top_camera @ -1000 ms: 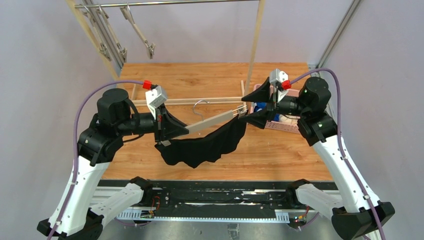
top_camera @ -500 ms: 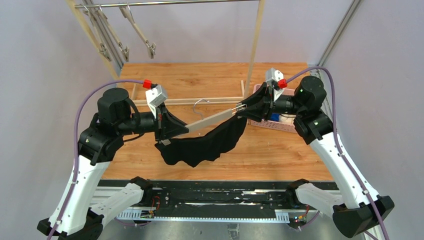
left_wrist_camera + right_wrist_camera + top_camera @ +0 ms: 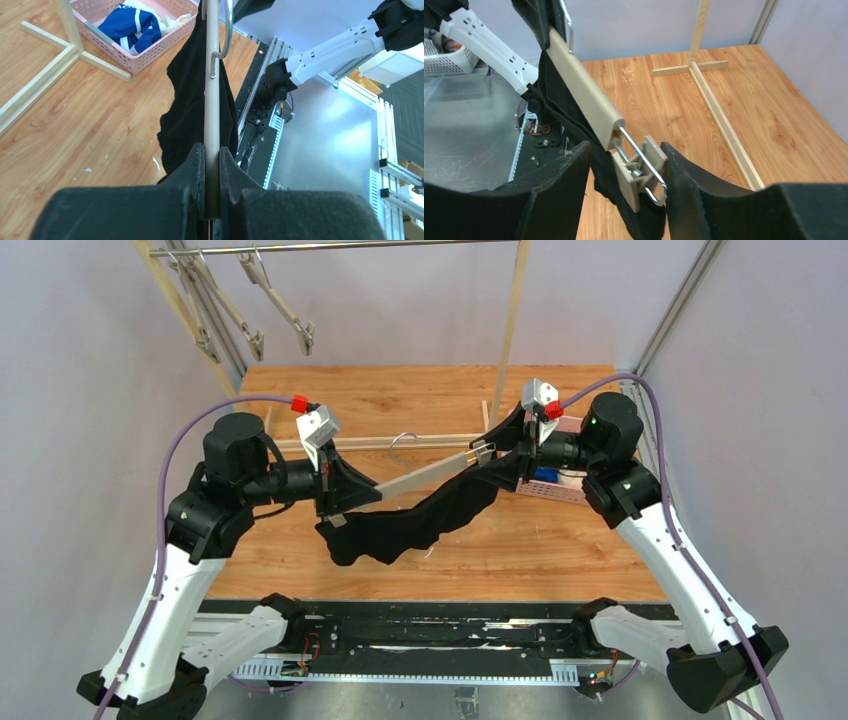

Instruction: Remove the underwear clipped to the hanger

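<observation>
L grip [image 3: 212,151] pinches hanger [image 3: 212,75] | R grip [image 3: 625,148] spread round clip [image 3: 643,169] | L-wrist cam: blue briefs [image 3: 132,25] in basket [image 3: 144,58]

rack post [image 3: 510,330] near hanger [image 3: 428,478]

The hanger [image 3: 425,478] spans from my left gripper [image 3: 370,496] to my right gripper [image 3: 490,455], above the counter [image 3: 400,395]. The underwear [image 3: 430,520] hangs beneath it. The basket [image 3: 548,490] sits behind my right gripper.

Right tool [image 3: 626,150] now up astride the clip [image 3: 644,167] on the hanger [image 3: 425,477]; black underwear [image 3: 420,525] tauter.
</observation>
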Available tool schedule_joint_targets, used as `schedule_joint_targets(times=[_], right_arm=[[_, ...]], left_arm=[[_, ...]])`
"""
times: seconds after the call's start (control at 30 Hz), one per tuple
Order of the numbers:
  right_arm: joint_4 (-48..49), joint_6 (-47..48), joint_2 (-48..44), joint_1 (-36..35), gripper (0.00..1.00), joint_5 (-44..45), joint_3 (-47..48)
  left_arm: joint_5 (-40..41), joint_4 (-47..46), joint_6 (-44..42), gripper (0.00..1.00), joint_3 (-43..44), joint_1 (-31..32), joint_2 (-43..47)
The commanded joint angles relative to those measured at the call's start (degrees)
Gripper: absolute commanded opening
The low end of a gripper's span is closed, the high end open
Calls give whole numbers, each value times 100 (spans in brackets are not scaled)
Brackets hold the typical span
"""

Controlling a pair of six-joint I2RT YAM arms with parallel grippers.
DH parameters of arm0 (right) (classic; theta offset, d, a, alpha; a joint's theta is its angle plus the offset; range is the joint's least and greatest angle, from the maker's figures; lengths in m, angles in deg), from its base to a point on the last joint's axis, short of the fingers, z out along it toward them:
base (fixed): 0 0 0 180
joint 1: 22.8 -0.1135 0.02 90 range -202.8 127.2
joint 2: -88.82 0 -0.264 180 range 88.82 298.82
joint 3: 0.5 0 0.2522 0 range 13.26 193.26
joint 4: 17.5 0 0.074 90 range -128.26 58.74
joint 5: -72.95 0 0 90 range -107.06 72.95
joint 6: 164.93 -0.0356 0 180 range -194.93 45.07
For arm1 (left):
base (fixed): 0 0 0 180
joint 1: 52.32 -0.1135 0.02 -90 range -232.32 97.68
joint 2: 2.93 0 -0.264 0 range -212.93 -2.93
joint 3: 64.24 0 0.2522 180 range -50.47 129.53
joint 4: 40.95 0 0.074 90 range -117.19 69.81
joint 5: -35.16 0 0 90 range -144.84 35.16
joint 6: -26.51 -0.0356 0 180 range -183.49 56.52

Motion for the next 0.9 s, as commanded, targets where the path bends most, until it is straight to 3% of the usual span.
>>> schedule_joint_targets(times=[0.0,0.23,0.27,0.4,0.6,0.63,0.7,0.73,0.77,0.87], right_arm=[[6,98,-56,-161,56,-61,234],[256,-238,165,-157,56,-535,337],[253,-248,174,-160,49,-553,341],[187,-221,161,-165,2,-598,339],[198,-187,81,-161,0,-701,354],[148,-166,68,-161,4,-635,376],[5,-44,3,-161,47,-284,398],[-7,1,-58,-161,61,-65,360],[35,19,-139,-161,68,265,259],[425,-67,-570,-156,71,1203,-150]], left_arm=[[-164,-542,98,0,-18,44,-43],[-171,-543,81,0,-17,39,-41],[-168,-540,80,0,-20,45,-35],[-124,-538,72,0,-23,46,-17],[-138,-538,24,0,-2,40,-60],[-143,-540,28,0,-9,41,-68],[-138,-538,27,0,18,41,-85],[-139,-545,27,0,49,39,-87],[-145,-541,27,0,89,40,-95],[-152,-541,32,0,225,45,-96]])
